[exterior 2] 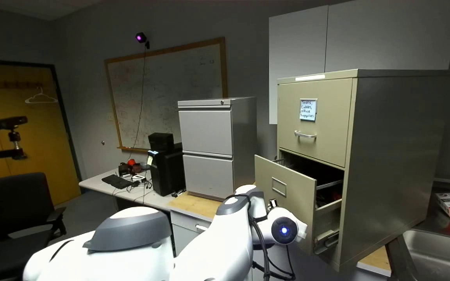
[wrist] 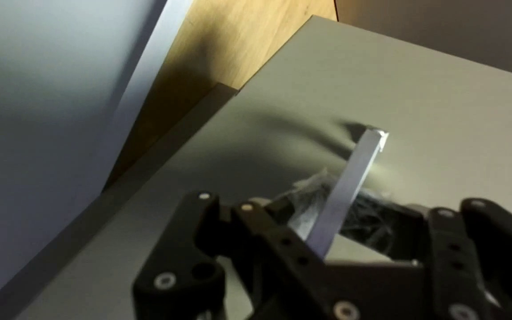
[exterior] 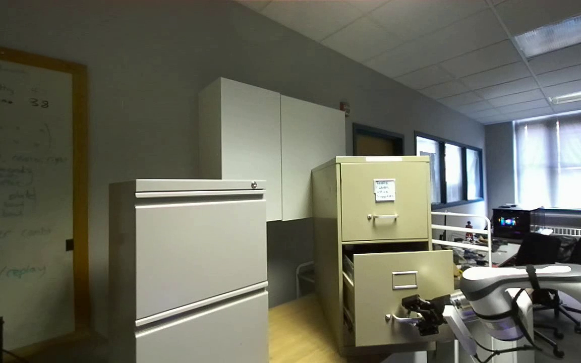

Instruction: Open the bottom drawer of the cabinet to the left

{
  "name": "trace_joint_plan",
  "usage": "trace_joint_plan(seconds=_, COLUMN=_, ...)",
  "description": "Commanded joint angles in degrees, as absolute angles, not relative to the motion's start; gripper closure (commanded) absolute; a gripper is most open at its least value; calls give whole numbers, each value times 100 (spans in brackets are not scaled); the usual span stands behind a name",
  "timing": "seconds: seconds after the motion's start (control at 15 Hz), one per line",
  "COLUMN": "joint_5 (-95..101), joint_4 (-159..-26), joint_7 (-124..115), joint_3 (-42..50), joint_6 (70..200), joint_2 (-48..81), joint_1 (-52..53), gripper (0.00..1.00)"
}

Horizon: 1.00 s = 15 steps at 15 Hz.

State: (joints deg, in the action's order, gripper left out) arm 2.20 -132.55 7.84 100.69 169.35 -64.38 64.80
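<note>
The beige two-drawer cabinet (exterior: 385,201) shows in both exterior views. Its bottom drawer (exterior: 376,282) is partly pulled out; it also shows open in an exterior view (exterior 2: 268,175). My gripper (exterior: 414,317) is at the silver bar handle (exterior: 400,319) on that drawer's front. In the wrist view the handle (wrist: 349,180) runs between my black, film-wrapped fingertips (wrist: 338,202), which close on it from both sides. The grey two-drawer cabinet (exterior: 199,252) stands to the left. Its bottom drawer (exterior: 210,327) is closed. The arm hides my gripper in an exterior view.
A wooden counter (exterior: 295,322) lies under the cabinets and shows in the wrist view (wrist: 238,40). White wall cupboards (exterior: 270,146) hang above. A sink (exterior 2: 440,253) sits beside the beige cabinet. A desk with a computer (exterior 2: 166,171) stands beyond the grey one.
</note>
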Motion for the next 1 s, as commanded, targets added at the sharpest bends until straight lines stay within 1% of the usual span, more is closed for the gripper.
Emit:
trace_joint_plan(seconds=0.0, joint_5=355, joint_4=-14523, joint_7=1111, joint_3=10027, joint_6=16627, joint_2=-6090, joint_1=5664, gripper=94)
trace_joint_plan(seconds=0.67, joint_5=524, joint_4=-16663, joint_7=1629, joint_3=9370, joint_6=16648, joint_2=-5944, joint_1=3452, gripper=94)
trace_joint_plan(seconds=0.73, joint_5=480, joint_4=-15964, joint_7=1714, joint_3=9540, joint_6=16364, joint_2=-5973, joint_1=3916, gripper=94)
trace_joint_plan(seconds=0.93, joint_5=510, joint_4=-16005, joint_7=1886, joint_3=9455, joint_6=16102, joint_2=-5915, joint_1=3746, gripper=94)
